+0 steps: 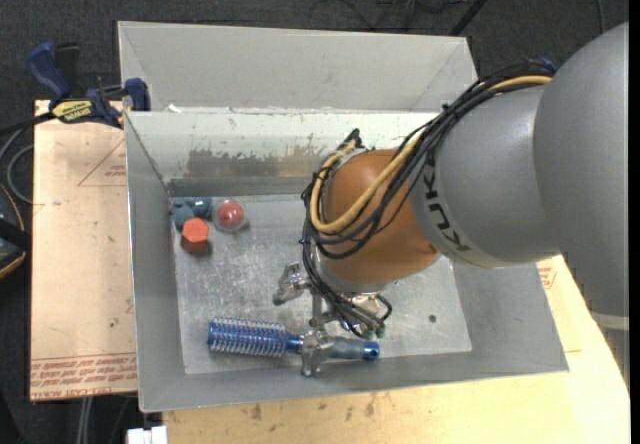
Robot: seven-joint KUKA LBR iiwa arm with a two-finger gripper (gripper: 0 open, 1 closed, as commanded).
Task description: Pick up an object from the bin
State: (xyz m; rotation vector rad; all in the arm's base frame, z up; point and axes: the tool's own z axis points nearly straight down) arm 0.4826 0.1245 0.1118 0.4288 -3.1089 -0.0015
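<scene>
Blue hairbrush (262,340): it lies flat on the bin (150,272) floor along the front wall, directly under and just in front of the claw (301,322). Its bristled head stretches away from the claw toward the side opposite the arm, and its handle runs back beneath the wrist. The claw is low in the bin and stands wide. One metal fingertip overlaps the brush's neck, where head meets handle. The other hangs well apart from it, on the claw's rear side, over bare floor.

Judged from this, the pick is at its approach or placing stage. The claw is down at the brush, but nothing is pinched between its fingers and the brush rests on the floor, not lifted. The claw must yet close on the neck or handle and raise the brush.

Farther off, beyond the claw toward the bin's back corner away from the arm, sit a red ball (230,215), an orange-red block (195,237) and a small grey-blue piece (186,208), all untouched.

Hard to make out:
- The orange wrist cover (375,222) and its cables (325,197) hide the floor behind the claw.
- I cannot tell whether the near fingertip presses on the brush or hovers just above it.
- Part of the handle is masked by the finger and small fittings.
</scene>
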